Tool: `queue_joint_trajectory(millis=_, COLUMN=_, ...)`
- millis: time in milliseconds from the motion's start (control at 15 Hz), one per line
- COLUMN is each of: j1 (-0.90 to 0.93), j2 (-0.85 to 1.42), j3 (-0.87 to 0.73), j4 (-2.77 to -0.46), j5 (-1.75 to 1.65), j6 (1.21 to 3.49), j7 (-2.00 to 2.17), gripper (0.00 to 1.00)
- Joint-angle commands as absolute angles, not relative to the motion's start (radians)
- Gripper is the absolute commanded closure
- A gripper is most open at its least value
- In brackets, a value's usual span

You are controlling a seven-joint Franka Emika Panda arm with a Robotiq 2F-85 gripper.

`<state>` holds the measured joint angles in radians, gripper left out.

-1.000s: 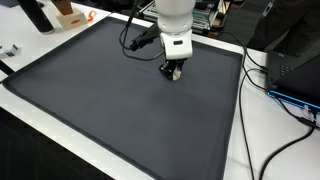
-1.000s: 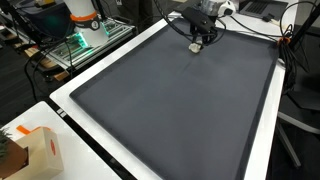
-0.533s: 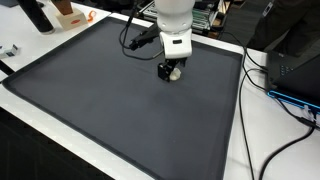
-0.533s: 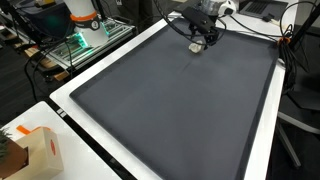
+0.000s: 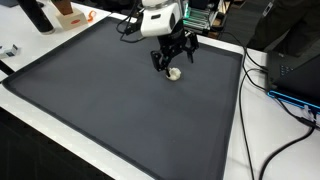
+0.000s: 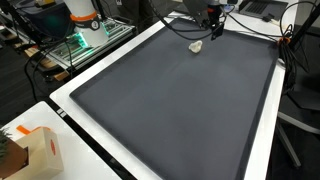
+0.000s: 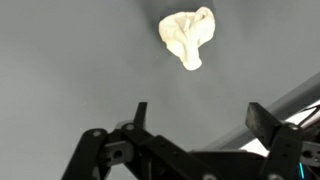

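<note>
White crumpled wad [image 5: 174,72] lying free on a dark grey mat [image 5: 90,100], with the open claw [image 5: 172,57] hanging just above it.

In both exterior views the wad rests alone near one edge of the mat, which covers most of the white table [image 5: 270,120]. The claw's two fingers stand wide apart and hold nothing, and there is a clear gap between them and the wad. In the wrist view the wad [image 7: 187,37] lies flat on the mat beyond the dark fingertips [image 7: 140,110], roughly in line with the space between them and touching neither. In an exterior view a tan cardboard box [image 6: 35,150] stands on the table off the mat, well apart from the wad.
</note>
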<state>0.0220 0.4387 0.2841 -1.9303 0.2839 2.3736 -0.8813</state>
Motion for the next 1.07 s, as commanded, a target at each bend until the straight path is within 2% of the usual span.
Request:
queue_joint_trajectory(millis=0, j1=-0.034, j2=0.379, j3=0.292, j4=-2.019, j5=0.427, j6=2.393, j7=-0.846, gripper=0.00)
queue_joint_trajectory(millis=467, j1=-0.095, j2=0.331, j3=0.270, j4=-2.139, j5=0.741, j6=2.417, j7=-0.825, gripper=0.00)
queue_joint_trajectory(millis=1000, j1=-0.073, j2=0.308, j3=0.185, j4=-2.234, j5=1.067, j6=2.452, j7=-0.752, gripper=0.00)
